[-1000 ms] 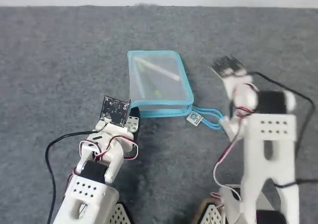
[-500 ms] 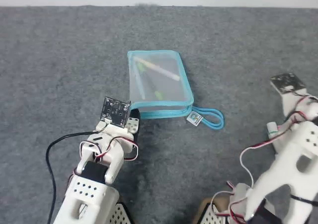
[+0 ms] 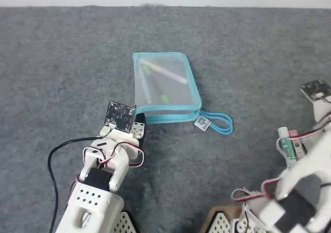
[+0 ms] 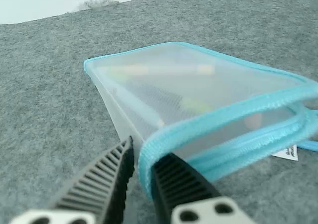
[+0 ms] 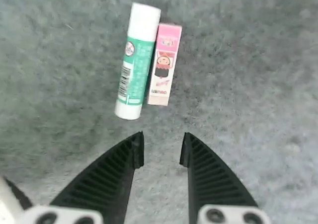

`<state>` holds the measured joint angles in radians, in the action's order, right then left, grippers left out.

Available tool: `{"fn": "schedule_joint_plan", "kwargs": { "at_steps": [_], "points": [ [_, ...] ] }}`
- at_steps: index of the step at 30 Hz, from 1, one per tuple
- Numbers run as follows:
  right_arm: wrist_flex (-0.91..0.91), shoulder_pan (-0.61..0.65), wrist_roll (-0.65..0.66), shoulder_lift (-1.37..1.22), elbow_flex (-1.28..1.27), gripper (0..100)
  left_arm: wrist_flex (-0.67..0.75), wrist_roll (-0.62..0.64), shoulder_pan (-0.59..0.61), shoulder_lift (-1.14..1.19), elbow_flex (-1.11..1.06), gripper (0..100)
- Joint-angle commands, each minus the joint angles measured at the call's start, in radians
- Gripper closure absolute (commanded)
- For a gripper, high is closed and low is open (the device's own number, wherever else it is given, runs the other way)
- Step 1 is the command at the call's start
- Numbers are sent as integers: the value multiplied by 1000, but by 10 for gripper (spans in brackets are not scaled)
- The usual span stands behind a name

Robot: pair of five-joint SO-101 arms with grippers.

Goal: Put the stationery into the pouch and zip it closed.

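Right wrist view: right hand (image 5: 159, 147) released, glue stick (image 5: 135, 60) plus pink eraser (image 5: 164, 64) just ahead, lengthwise toward it; left hand (image 4: 141, 167) pinching pouch (image 4: 189, 95).

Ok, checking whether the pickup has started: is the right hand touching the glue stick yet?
Apart. The right wrist view shows a strip of bare carpet between the open right hand and the near end of the glue stick.

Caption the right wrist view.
Open right gripper hangs over a glue stick and a pink box lying side by side.
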<state>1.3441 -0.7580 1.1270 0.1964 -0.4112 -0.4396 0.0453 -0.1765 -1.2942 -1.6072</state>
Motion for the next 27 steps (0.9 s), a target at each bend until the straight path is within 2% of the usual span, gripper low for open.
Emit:
{"fn": "schedule_joint_plan", "kwargs": {
  "at_steps": [1, 5, 9, 17, 27],
  "points": [
    [-68, -44, 55, -53, 8, 864, 23, -12, -3, -17, 10, 988],
    [-104, -61, 75, -114, 3, 864, 23, -12, -3, -15, 10, 988],
    [-107, -24, 69, -179, 2, 864, 23, -12, -6, -12, 8, 988],
    [-203, 73, -91, -272, 2, 864, 21, -12, -5, -11, 8, 988],
    [-266, 42, -91, -407, 6, 868, 21, -12, -5, -11, 8, 988]
  ]
}}
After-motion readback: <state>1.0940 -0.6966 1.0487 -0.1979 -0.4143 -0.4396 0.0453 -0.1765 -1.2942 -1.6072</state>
